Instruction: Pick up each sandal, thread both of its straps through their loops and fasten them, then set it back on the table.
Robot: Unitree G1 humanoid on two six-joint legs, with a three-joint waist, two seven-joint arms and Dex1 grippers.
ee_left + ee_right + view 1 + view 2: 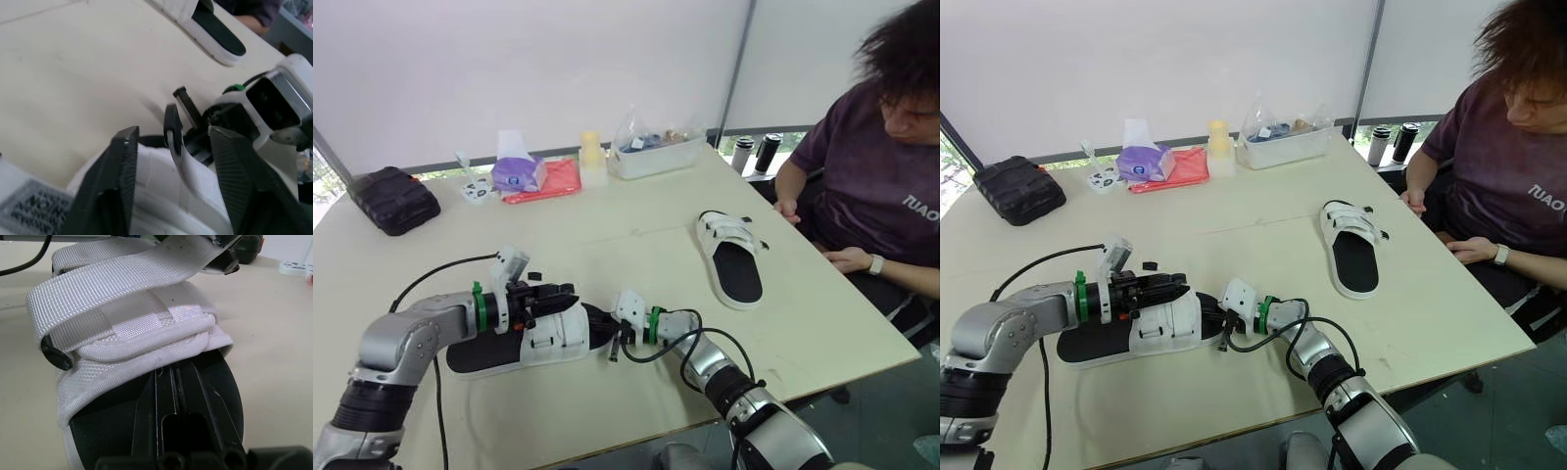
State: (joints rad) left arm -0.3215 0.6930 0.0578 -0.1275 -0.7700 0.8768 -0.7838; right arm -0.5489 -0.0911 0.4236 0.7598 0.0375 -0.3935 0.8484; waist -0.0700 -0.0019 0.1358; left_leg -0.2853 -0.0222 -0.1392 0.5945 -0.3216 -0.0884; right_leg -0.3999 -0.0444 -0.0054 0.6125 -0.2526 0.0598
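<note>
I have the near sandal [553, 338] lying flat on the table [636, 225], its toe towards my right gripper [166, 377] and its strapped upper under my left gripper [563, 292]. The left gripper's fingers are partly open either side of a raised strap [190, 174] and closing on it. The right gripper's fingers look pressed together on the black footbed at the toe opening; whether they pinch the upper's edge I can't quite make out from the wrist view. I judge the sandal light, with a foam sole that will flex and skid on a smooth top, so one gripper has to pin it. The webbing is soft and floppy, and its stiffer black tip is the place to take it for feeding through the black loop [55, 355]. The tabletop is pale, bare and level around the near sandal. The second sandal [734, 259] lies well beyond it on the right, close to a seated person [881, 176]. A black pouch [396, 199] and a plastic tub [656, 152] sit far behind it, below a white blind.
</note>
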